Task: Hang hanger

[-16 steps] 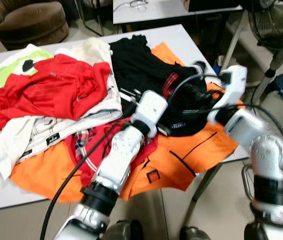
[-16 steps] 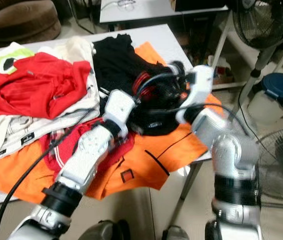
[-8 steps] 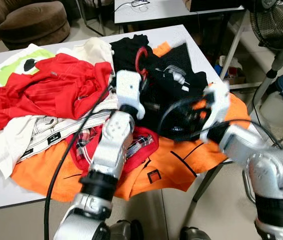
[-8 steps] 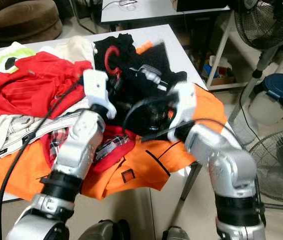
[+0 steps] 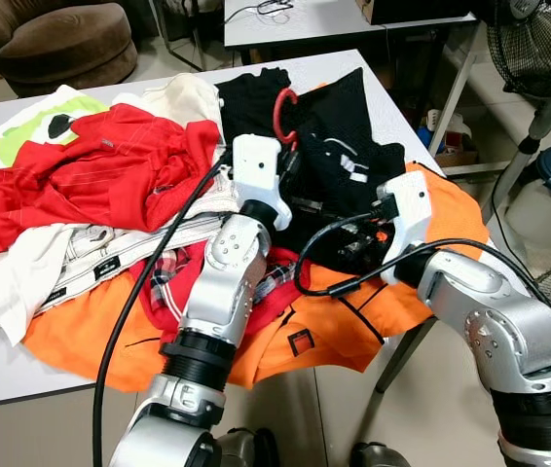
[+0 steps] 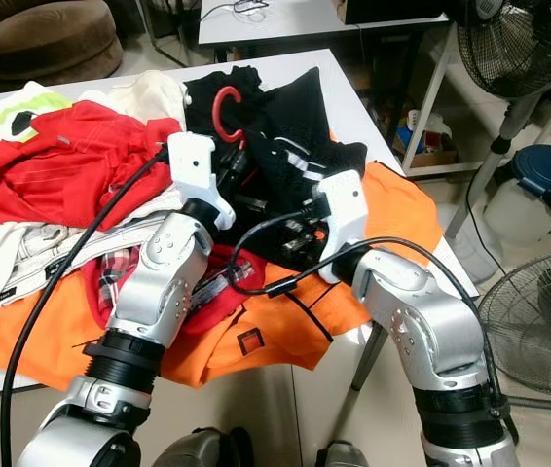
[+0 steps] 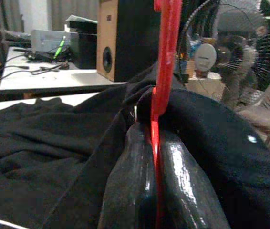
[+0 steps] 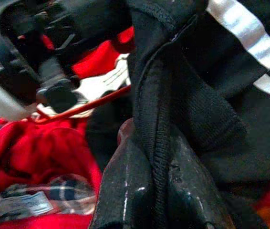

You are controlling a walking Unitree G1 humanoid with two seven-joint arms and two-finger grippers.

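Hanger [image 7: 166, 57]: red, its neck pinched between the pressed-together fingers of the left claw [image 7: 154, 143], hook rising just above the fingertips. Black top [image 5: 339, 146]: only partly over the hanger's shoulders, spread just beyond both claws. Right claw [image 8: 156, 157]: fingers clamped on a fold of the black top, just beside and below the left claw. Pile [image 5: 110, 185]: red, white and orange clothes heaped on the table [image 5: 3, 375] beneath and to the left of the left claw. Progress, by my reckoning: hanger gripped but only partly inside the top, barely lifted off the pile. Left: getting the top fully on, raising it clear, carrying it to a rail, hooking it on.
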